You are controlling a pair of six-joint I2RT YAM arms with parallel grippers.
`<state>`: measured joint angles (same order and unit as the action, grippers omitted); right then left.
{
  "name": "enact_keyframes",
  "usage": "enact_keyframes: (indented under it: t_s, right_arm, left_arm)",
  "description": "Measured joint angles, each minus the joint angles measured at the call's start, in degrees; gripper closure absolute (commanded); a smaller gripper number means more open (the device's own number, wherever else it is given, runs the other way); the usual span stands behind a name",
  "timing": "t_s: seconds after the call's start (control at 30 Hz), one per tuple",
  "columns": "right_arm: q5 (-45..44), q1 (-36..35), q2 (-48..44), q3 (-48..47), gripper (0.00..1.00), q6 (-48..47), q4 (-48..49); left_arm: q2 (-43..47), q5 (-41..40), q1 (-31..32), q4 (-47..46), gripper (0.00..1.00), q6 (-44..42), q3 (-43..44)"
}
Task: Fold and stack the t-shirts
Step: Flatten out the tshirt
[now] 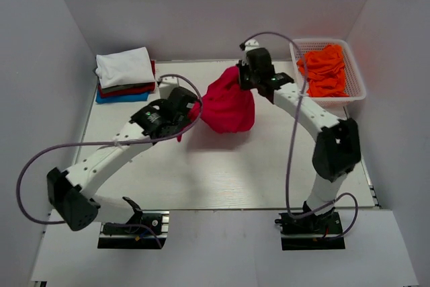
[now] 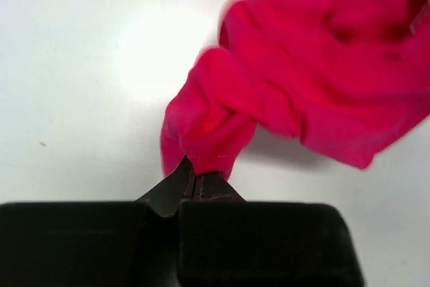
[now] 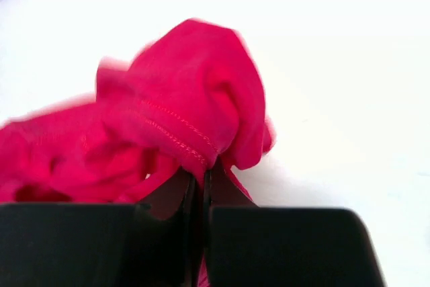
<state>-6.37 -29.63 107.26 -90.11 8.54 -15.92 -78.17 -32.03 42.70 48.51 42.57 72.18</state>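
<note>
While a folded stack (image 1: 123, 75) waits at the back, both grippers, left gripper (image 2: 195, 183) and right gripper (image 3: 205, 173), pinch the crumpled crimson t-shirt (image 1: 227, 107) aloft, unfolded, with orange shirts (image 1: 325, 70) left in the basket (image 1: 356, 72).

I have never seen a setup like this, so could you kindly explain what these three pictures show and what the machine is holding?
These are two robot arms bolted at the table's near edge. The wide picture comes from a fixed camera above and behind them; the two close-ups come from small cameras on each wrist. Each arm ends in a two-finger end effector. The left end effector and the right end effector are both shut on the red shirt, one at each side, and it hangs bunched between them. At the back left lies a stack of folded shirts, white on top. At the back right a white basket holds orange shirts.
</note>
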Motion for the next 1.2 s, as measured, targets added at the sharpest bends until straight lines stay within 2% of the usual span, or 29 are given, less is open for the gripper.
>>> enact_keyframes:
  t_s: [0.23,0.4,0.5,0.67,0.83,1.0,1.07,1.2]
  right_arm:
    - [-10.3,0.3,-21.7,0.9,1.00,-2.0,-0.5]
    - [-16.4,0.8,-36.9,6.8,1.00,-4.4,0.2]
    - [-15.8,0.7,-43.7,7.9,1.00,-4.5,-1.0]
    - [-8.7,0.6,-51.5,7.9,1.00,-3.5,-2.9]
    - [-4.3,0.6,-53.8,7.9,1.00,-1.3,-6.2]
    - [-4.0,0.7,-51.1,10.7,1.00,1.7,-8.2]
    - [-3.9,0.8,-47.7,12.8,0.99,3.0,-8.2]
    - [-3.8,1.4,-33.6,14.5,0.98,4.1,-7.9]
  left_arm:
    - [13.4,-13.7,0.0,3.6,1.00,0.5,7.3]
    - [21.4,-20.0,0.0,4.9,1.00,0.0,11.3]
    - [27.5,-19.6,0.0,1.6,1.00,-2.4,11.0]
    - [36.9,-13.7,0.1,-6.3,1.00,-7.6,8.5]
    - [39.1,-10.1,0.1,-9.9,1.00,-9.7,8.3]
    - [35.1,-12.7,0.5,-9.8,1.00,-8.5,6.2]
    - [31.8,-14.5,0.4,-9.7,1.00,-7.5,3.7]
    - [22.7,-17.0,-0.4,-9.6,1.00,-4.5,-3.0]
